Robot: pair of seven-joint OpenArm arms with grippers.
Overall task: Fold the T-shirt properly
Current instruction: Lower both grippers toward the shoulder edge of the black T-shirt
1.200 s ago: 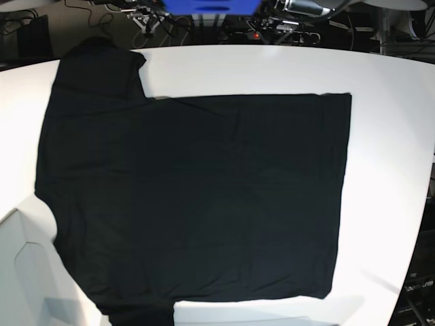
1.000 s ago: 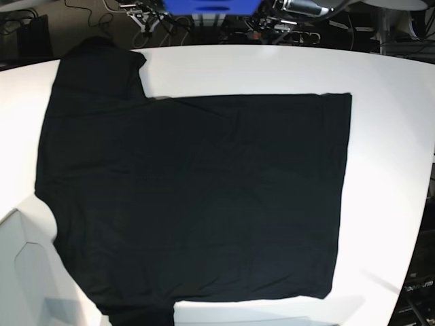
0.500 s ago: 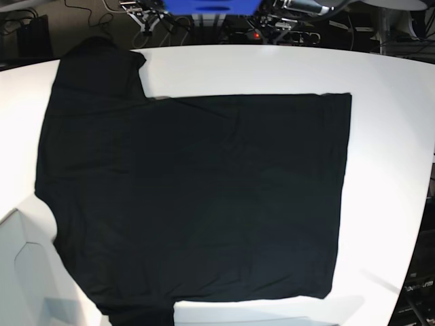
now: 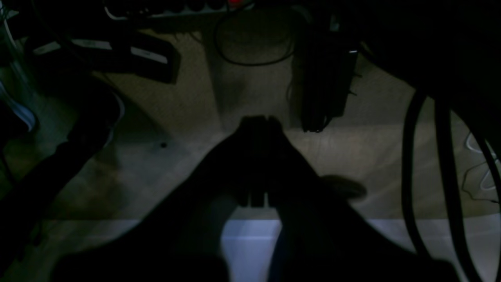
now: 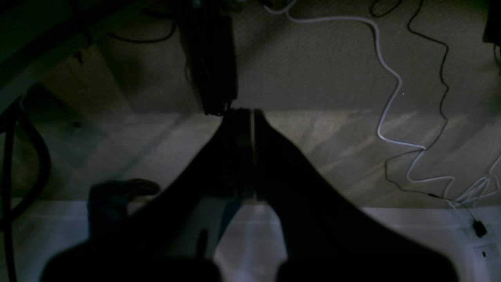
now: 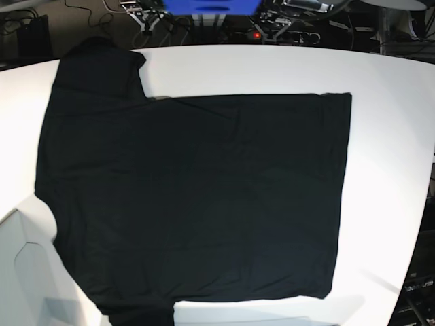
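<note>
The black T-shirt (image 6: 197,197) lies spread flat on the white table (image 6: 387,170) in the base view. One sleeve (image 6: 102,68) is at the far left and the other (image 6: 136,316) runs off the bottom edge. The straight hem is on the right. No orange patch or white tag shows. Neither gripper appears over the table. In the left wrist view my left gripper (image 4: 259,119) is shut and empty, hanging over dim carpet floor. In the right wrist view my right gripper (image 5: 245,113) is also shut and empty over the floor.
Cables (image 5: 395,90) and a dark box (image 4: 325,86) lie on the floor below the wrist cameras. Arm hardware and wiring (image 6: 285,13) stand behind the table's far edge. A white panel (image 6: 27,272) sits at the near left corner.
</note>
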